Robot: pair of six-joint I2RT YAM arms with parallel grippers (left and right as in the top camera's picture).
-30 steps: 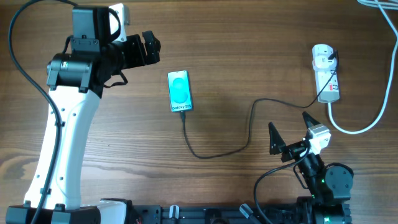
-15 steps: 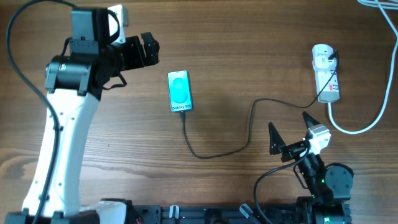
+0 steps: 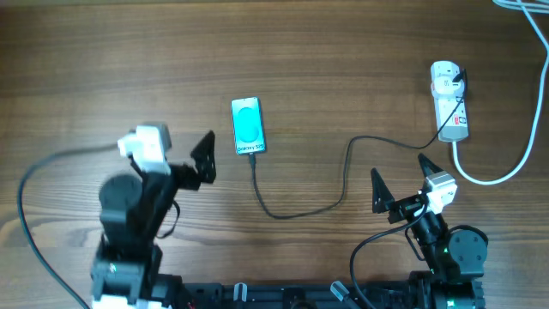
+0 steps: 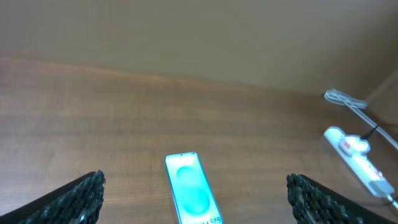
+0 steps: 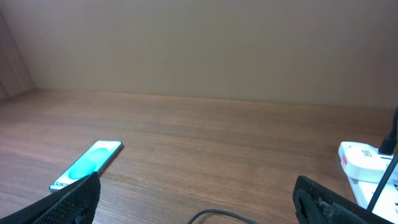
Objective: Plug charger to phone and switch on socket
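The phone (image 3: pixel 248 125) lies screen up and lit at mid-table, with the charger's small connector at its near end. The black charger cable (image 3: pixel 343 167) loops right to its plug in the white socket (image 3: pixel 449 101) at the far right. My left gripper (image 3: pixel 199 161) is open and empty, high and to the phone's left-front; its wrist view shows the phone (image 4: pixel 191 193) between the spread fingers (image 4: pixel 196 185) but farther off. My right gripper (image 3: pixel 401 176) is open and empty near the front edge, below the socket. The right wrist view shows the phone (image 5: pixel 87 163), the socket (image 5: pixel 367 165) and the cable (image 5: pixel 224 214).
A thicker white cable (image 3: pixel 515 163) runs from the socket's near end and curves up along the table's right edge. It also shows in the left wrist view (image 4: pixel 345 99) beyond the socket (image 4: pixel 357 155). A plain wall stands behind the wooden table (image 3: pixel 343 51).
My left arm has pulled back from the far left of the table to a pose near the front left. The right arm, phone, cable and socket have not moved.
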